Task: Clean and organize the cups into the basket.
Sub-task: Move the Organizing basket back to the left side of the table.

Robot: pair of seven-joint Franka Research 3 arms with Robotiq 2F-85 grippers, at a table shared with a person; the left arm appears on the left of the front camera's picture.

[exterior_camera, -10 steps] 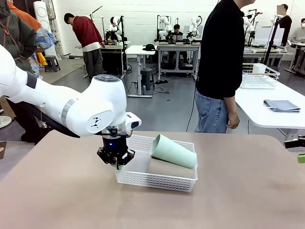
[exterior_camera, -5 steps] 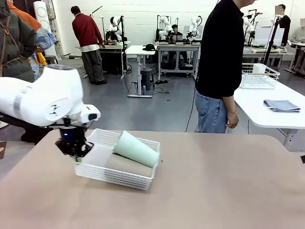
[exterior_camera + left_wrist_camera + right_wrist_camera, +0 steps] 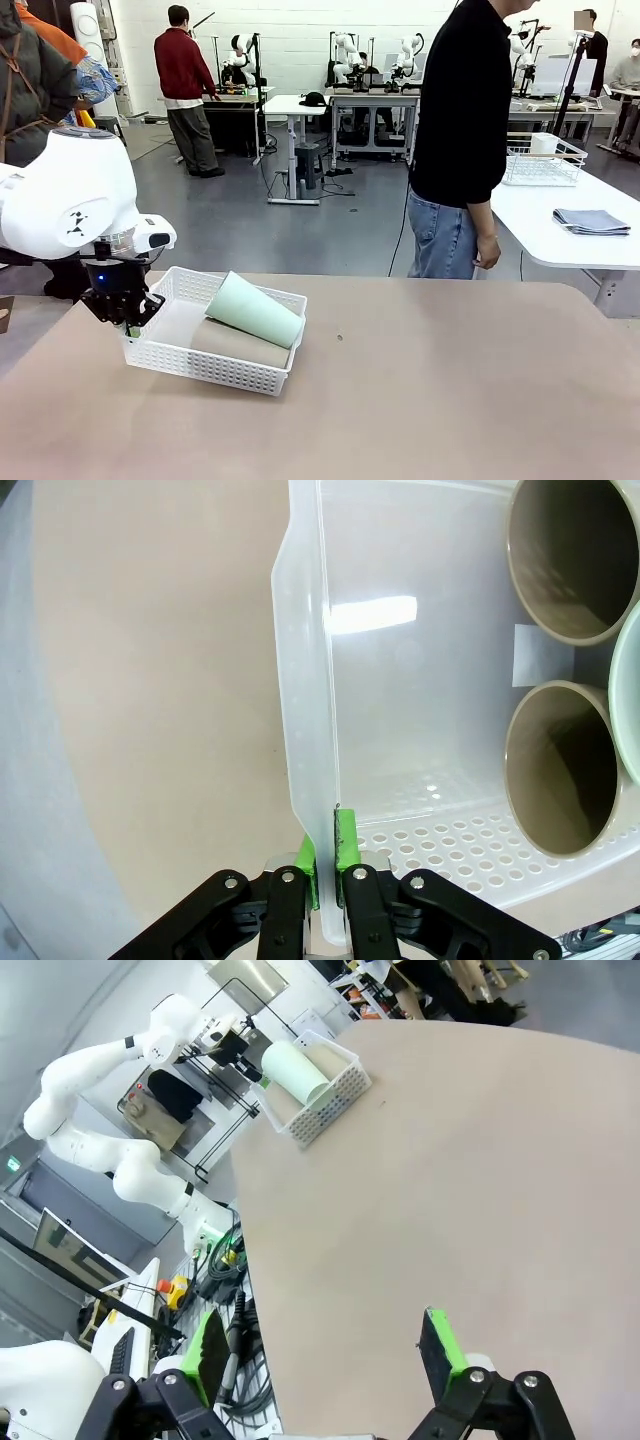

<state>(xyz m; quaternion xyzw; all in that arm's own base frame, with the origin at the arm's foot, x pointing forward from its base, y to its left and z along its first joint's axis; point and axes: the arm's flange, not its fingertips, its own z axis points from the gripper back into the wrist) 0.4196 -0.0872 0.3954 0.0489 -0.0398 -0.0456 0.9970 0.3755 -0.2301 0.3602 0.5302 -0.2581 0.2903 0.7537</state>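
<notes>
Left gripper (image 3: 128,326) pinches the basket (image 3: 310,730) rim; cups (image 3: 255,310) lie sideways (mouths toward it); right gripper (image 3: 325,1350) spread.

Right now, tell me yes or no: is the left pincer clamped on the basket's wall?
Yes, the left pincer has its green pads shut on the thin side wall of the basket.

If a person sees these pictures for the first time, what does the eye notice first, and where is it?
First, the white basket at the table's left, its end wall pinched by the shut left gripper. Inside lie three cups on their sides: the mint green cup on top of two brown cups. A person stands at the far side, and the right gripper hangs open over bare table.
</notes>
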